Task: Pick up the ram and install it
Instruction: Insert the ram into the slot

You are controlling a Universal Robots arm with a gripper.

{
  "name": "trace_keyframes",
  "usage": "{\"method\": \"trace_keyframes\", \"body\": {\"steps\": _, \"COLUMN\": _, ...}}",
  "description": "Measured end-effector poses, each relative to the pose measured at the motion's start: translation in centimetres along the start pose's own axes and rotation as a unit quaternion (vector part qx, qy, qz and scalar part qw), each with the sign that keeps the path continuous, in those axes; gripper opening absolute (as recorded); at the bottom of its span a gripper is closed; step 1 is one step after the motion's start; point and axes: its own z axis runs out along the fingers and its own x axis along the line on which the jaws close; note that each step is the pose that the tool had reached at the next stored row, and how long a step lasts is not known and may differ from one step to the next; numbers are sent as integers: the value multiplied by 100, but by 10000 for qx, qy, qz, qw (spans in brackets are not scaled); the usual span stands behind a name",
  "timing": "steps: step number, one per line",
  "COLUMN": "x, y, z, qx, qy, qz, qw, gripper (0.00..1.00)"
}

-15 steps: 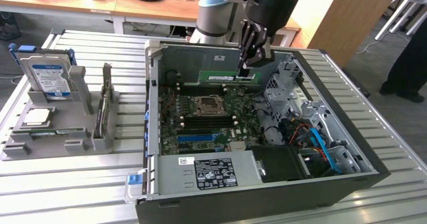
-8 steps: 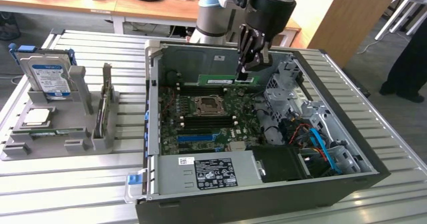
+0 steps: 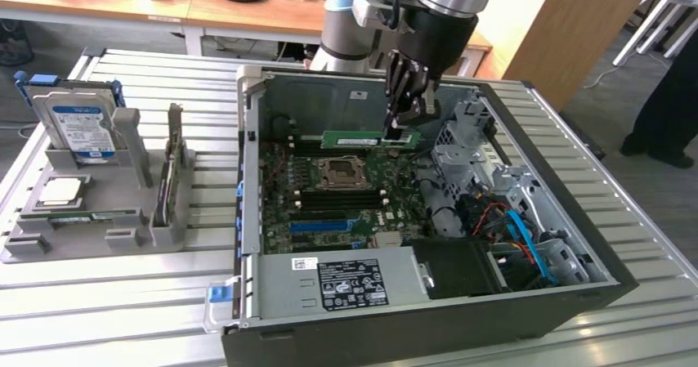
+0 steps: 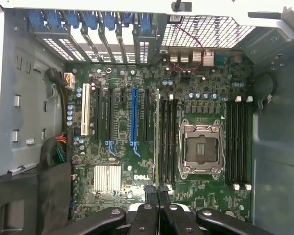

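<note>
slatted metal table (image 3: 131, 302) fills the workspace, with wooden desks (image 3: 163, 11) behind it. on it we see an open computer case (image 3: 436, 334) lying on its side, so the motherboard (image 3: 327, 212) faces up and can be reached from above. at the exterior view's left stands a gray parts holder (image 3: 65, 236), well apart from the case. it keeps the hard drive (image 3: 77, 130) and a dark expansion card (image 3: 172, 171) upright on edge, which we judge makes them easy to grasp.

inside the case the gripper (image 3: 404, 126) hangs over the board's far part. its fingers are closed tight on the ram (image 3: 371, 140), pinching the stick near one end of its top edge. the ram is level, long side across, contacts down. we judge that this lets it drop straight into a slot.

in the wrist view the gripper (image 4: 158, 191) looks straight down and we see the ram (image 4: 159, 147) edge-on as a thin line. it runs parallel to the memory slots (image 4: 169, 142) just beside the cpu socket (image 4: 201, 149). it seems lined up over that bank's outer edge, above the board, and we cannot tell whether it touches. we judge the picking done and the seating not yet done.
</note>
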Motion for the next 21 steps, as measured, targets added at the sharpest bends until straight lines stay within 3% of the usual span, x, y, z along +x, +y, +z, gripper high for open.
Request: {"method": "trace_keyframes", "body": {"steps": 21, "x": 7, "y": -15, "z": 339, "qx": 1, "qy": -3, "qz": 56, "qw": 10000, "gripper": 12}}
